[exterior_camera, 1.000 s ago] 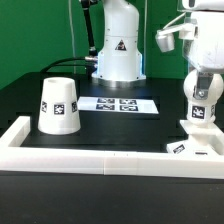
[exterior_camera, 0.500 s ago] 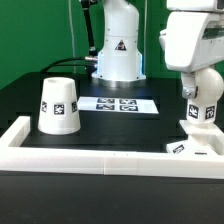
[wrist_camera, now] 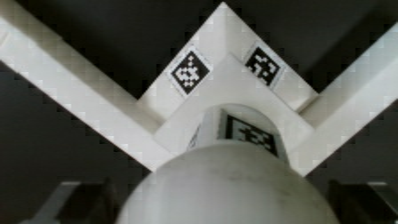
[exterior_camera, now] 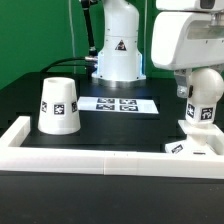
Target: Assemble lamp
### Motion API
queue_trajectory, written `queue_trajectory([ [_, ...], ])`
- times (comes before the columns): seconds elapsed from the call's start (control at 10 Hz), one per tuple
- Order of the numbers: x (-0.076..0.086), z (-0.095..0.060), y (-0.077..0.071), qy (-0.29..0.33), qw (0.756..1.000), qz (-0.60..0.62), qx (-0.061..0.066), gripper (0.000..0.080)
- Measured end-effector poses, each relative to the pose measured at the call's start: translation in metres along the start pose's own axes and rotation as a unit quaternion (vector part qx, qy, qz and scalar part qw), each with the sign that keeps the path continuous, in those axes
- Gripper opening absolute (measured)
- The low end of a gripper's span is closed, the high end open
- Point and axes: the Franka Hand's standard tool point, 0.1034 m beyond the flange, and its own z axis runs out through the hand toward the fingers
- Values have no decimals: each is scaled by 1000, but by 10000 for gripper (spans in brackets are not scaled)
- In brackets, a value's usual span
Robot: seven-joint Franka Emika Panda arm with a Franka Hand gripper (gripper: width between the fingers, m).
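The fingers (wrist_camera: 55, 203) stand wide either side of the white rounded plastic bulb (exterior_camera: 208, 92) bearing a black-and-white square tag (exterior_camera: 201, 113).

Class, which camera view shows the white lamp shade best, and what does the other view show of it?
The exterior view: the lamp shade stands whole on the table at the exterior view's left, its tag facing the camera. The wrist view shows none of it; the bulb fills much of that picture, close up.

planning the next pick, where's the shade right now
On the exterior view's left, the shade stands on the table beside the marker board, behind the white front wall.
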Motion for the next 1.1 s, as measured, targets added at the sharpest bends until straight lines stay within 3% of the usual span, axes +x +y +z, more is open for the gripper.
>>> queue_trajectory([
  [0.2,1,0,-1,3,997,78,0,577],
  [0.5,-1,1,-4,31,971,238,1,577],
  [1.0,-1,1,-3,31,923,384,5,577],
  [1.1,-1,1,-4,29,898,440,12,577],
])
